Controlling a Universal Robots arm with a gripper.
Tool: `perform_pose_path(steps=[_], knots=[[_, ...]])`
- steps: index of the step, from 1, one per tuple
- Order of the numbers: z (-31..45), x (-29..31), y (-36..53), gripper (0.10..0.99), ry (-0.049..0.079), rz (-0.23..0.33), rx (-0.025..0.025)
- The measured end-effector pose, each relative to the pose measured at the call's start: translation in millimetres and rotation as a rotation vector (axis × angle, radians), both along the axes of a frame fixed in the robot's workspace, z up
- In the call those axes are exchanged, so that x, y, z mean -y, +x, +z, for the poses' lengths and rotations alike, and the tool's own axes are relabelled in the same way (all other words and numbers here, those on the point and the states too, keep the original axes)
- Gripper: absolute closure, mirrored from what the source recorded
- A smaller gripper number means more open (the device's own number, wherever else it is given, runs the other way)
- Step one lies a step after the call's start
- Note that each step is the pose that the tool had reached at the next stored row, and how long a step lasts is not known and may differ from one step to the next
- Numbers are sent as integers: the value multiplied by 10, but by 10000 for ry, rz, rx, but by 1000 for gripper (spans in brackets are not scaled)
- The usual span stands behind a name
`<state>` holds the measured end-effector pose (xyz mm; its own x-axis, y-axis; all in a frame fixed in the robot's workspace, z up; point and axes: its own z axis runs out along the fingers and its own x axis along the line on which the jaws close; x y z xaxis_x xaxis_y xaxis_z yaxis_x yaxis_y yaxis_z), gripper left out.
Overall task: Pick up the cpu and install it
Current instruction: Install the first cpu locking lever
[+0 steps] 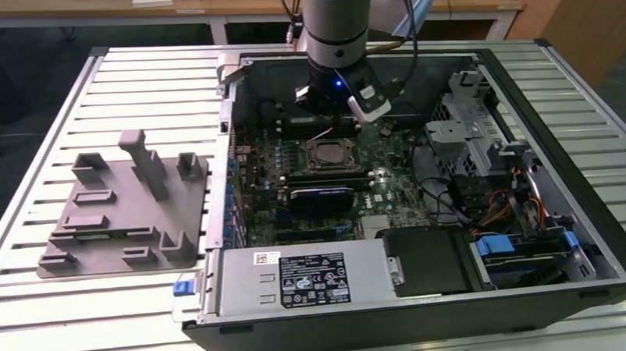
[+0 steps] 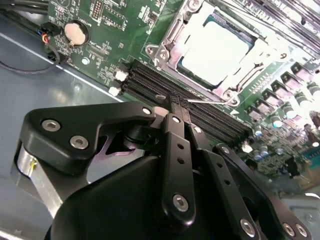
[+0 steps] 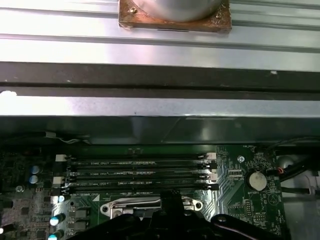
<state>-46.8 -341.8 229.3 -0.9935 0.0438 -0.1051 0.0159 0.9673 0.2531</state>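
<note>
The cpu (image 2: 215, 47) is a flat square chip with a pale silvery top. It lies inside the metal-framed socket (image 1: 328, 154) on the green motherboard. My gripper (image 2: 175, 105) hangs over the black memory slots (image 3: 140, 175) just beside the socket, a little above the board. Its black fingers (image 2: 176, 150) are pressed together with nothing between them. In the exterior view the gripper (image 1: 330, 119) is inside the open computer case, at the socket's far side. In the first wrist view the gripper (image 3: 170, 200) stands just above the socket's edge.
A grey plastic tray (image 1: 127, 213) with upright blocks lies on the slatted table at the exterior view's left. The case holds a power supply (image 1: 301, 277) at its near side, and a drive cage (image 1: 468, 131) and cables (image 1: 501, 208) at the exterior view's right. A coin battery (image 2: 76, 32) sits near the slots.
</note>
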Motion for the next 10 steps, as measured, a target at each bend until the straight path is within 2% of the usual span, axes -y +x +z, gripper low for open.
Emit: perform_pose_path(steps=[6, 10], knots=[[-81, 0, -2, 980, -77, -28, 96], [-114, -2, -3, 980, -93, -112, 107]])
